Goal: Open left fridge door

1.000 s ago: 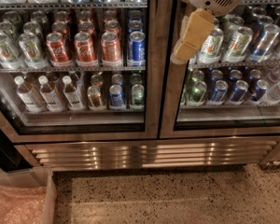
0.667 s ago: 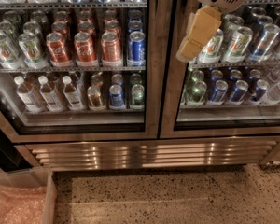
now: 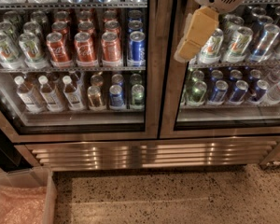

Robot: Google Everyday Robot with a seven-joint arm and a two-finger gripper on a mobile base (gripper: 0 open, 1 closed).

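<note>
camera view shows the left fridge door (image 3: 84,135) shut, its steel frame flush with the right door (image 3: 233,120) along the centre seam. it fills the left half of the picture, and red cans (image 3: 86,48) and clear bottles (image 3: 49,94) show through its glass. the gripper (image 3: 189,45) hangs at the top right, in front of the upper left edge of the right door and just right of the seam. i cannot tell whether it is open or closed. the step in hand is, i think, the approach. i see no handle, so the inner vertical edge of the left door is probably the place to catch. to do it well, the gripper should cross the seam to the left, hook that edge only and not the right door, then pull outward along an arc, since the hinge is likely at the far left edge.
</note>
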